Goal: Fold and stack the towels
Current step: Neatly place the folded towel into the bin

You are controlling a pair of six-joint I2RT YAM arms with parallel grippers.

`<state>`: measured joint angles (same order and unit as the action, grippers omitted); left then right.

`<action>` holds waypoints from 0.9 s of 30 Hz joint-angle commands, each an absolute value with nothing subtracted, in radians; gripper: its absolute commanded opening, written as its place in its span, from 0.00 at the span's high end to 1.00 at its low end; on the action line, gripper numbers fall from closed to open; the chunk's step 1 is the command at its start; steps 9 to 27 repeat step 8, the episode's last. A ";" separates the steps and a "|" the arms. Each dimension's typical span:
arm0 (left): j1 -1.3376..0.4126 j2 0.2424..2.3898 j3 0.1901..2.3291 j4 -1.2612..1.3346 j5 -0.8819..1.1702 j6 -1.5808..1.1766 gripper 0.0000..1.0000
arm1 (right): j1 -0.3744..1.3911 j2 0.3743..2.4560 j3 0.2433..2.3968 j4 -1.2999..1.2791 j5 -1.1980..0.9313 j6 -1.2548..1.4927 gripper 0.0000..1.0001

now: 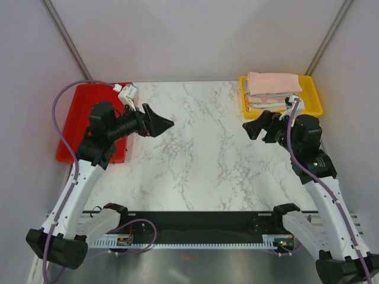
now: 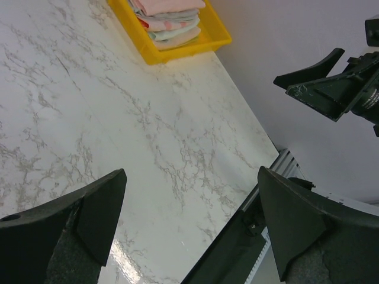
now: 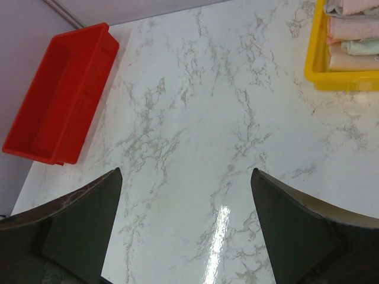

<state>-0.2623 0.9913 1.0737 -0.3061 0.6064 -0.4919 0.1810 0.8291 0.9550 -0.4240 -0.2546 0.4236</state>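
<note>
Folded towels [image 1: 269, 90] in pink, peach and mint lie stacked in the yellow tray [image 1: 312, 97] at the back right; the pile also shows in the left wrist view [image 2: 169, 21] and at the right wrist view's top corner [image 3: 355, 26]. My left gripper [image 1: 161, 121] hangs open above the left side of the marble table, pointing right, with nothing between its fingers. Just in front of the yellow tray my right gripper [image 1: 253, 126] is open too, pointing left and empty. In each wrist view only bare marble lies between the jaws.
A red tray [image 1: 74, 121] with nothing in it sits at the table's left edge, under the left arm [image 3: 62, 103]. The marble tabletop [image 1: 201, 148] spans the middle. Grey walls close in on both sides. A black rail runs along the near edge [image 1: 195, 228].
</note>
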 commanded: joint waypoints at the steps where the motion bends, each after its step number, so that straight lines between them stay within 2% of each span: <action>1: -0.264 0.927 1.085 -0.279 0.634 -0.485 0.00 | 0.181 0.799 0.968 -0.403 -0.210 0.456 0.02; 27: -0.265 0.928 1.095 -0.287 0.624 -0.466 0.00 | 0.179 0.811 1.020 -0.400 -0.193 0.443 0.02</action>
